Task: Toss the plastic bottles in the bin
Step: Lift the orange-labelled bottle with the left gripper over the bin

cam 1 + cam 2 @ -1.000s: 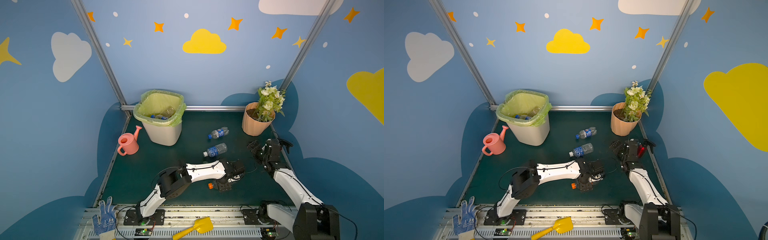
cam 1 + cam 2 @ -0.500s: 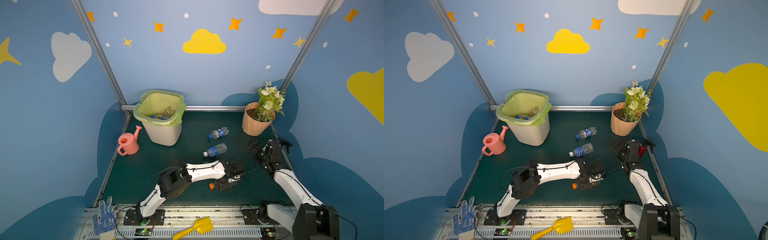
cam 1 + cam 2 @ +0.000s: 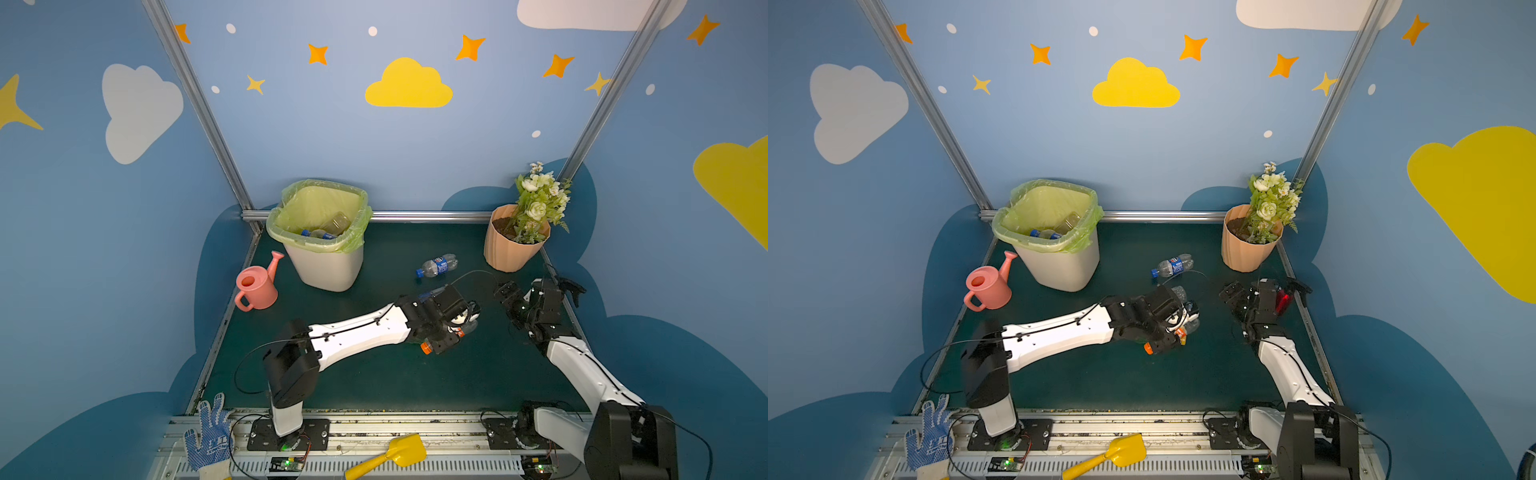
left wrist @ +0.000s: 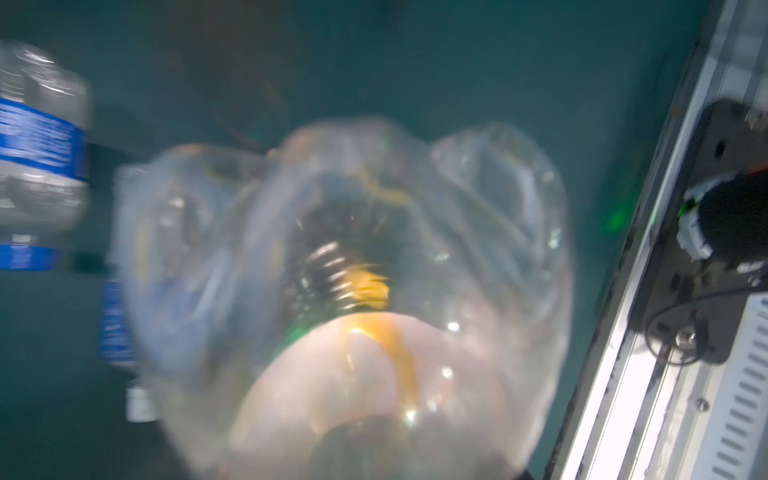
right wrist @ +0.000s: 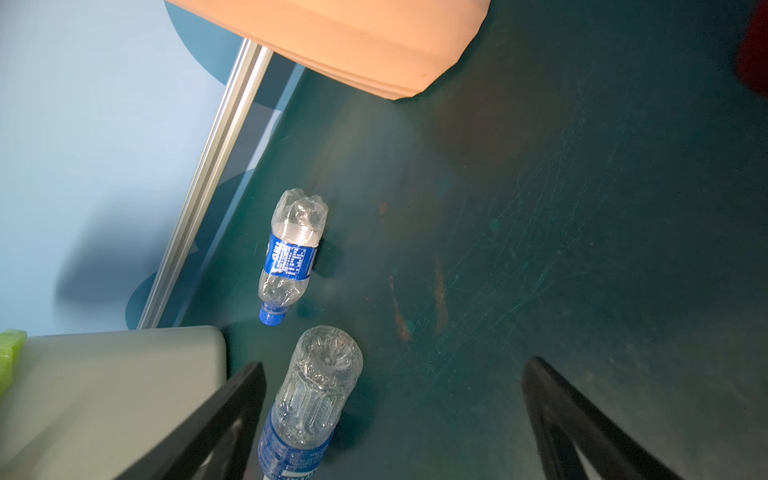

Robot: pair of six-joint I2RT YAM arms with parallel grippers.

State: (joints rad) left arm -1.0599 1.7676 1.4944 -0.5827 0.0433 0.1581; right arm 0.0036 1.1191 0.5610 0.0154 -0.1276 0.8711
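- A white, squarish plastic bin [image 3: 328,270] lined with a light-green bag stands at the back of the dark green worktop [image 3: 374,382]. A few clear plastic bottles [image 3: 334,224] lie inside it.
- Right of the bin and nearer the front, the left end effector [image 3: 444,338] grips a crumpled clear plastic bottle with an orange cap [image 3: 425,347]. In the left wrist view this bottle is blurred and fills most of the frame.
- A blue-labelled clear bottle with a blue cap [image 3: 437,266] lies on its side right of the bin, apart from it.
- A second blue-labelled clear bottle [image 5: 311,399] lies just in front of that one. In both top views the left arm largely hides it.
- Farther right of the bin, the right end effector [image 5: 392,370] hovers over the worktop with its jaws spread wide.
- A ribbed peach flowerpot with white flowers [image 3: 513,249] stands well right of the bin.
- A pink plastic watering can [image 3: 255,286] sits just left of the bin.
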